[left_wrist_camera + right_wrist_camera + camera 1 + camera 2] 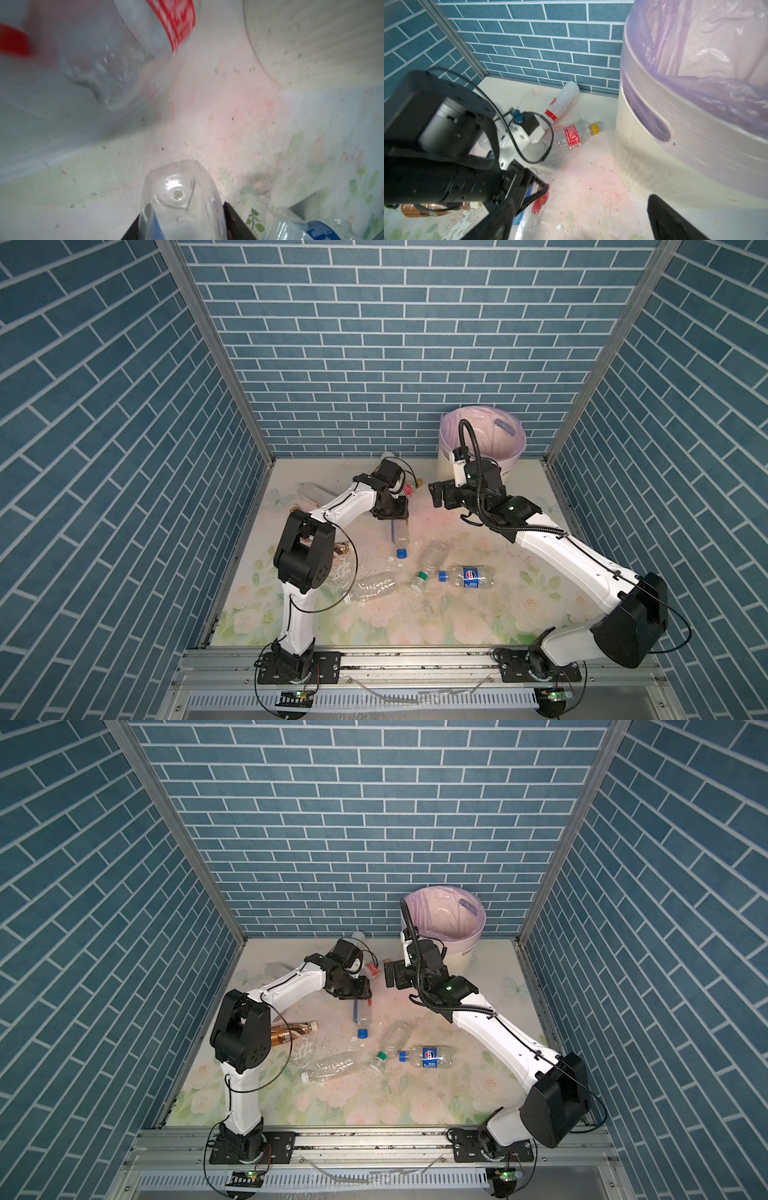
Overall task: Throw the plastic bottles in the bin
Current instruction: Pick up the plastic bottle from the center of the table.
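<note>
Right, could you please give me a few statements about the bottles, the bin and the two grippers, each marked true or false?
1. The bin stands upright at the back, lined with a pink bag. True.
2. The right gripper holds a bottle. False: it is open and empty, beside the bin.
3. The blue-logo bottle stands upright. False: it lies on its side.
4. A clear bottle sits between the jaws of the left gripper. True.
5. The yellow-capped bottle is inside the bin. False: it lies on the table, next to the bin.
</note>
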You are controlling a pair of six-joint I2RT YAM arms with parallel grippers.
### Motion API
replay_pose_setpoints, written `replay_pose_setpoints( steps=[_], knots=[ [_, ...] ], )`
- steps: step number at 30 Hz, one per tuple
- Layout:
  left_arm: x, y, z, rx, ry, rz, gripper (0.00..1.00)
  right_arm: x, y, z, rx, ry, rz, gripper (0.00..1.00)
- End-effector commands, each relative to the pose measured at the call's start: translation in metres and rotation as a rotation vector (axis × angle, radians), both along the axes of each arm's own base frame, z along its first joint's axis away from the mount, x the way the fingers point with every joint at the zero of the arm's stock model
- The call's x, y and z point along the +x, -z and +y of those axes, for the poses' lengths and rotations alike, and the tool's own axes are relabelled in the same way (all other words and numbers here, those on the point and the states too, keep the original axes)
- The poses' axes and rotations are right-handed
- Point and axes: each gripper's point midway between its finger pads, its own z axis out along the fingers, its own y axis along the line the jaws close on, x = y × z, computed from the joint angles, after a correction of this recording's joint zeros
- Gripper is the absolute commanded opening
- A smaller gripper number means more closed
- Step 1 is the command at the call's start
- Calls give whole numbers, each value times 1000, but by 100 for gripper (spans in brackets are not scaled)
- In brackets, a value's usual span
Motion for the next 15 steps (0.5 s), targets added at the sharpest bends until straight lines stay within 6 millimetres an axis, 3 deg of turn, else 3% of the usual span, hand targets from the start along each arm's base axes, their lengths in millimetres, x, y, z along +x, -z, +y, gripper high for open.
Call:
replay_pose_setpoints(
  steps=[1, 8, 12, 15],
  knots=[
    [25, -62, 5, -73, -32, -143, 53, -6, -1, 1, 47, -10, 22, 99],
    [47, -156, 6, -241, -106, -328, 54, -5, -6, 18, 105, -64, 37, 99],
    [49, -193, -2, -342, -108, -379, 54, -1, -5, 34, 133, -117, 53, 99],
    [48, -209, -11, -419, -97, -379, 54, 2, -11, 45, 166, -147, 53, 99]
  ],
)
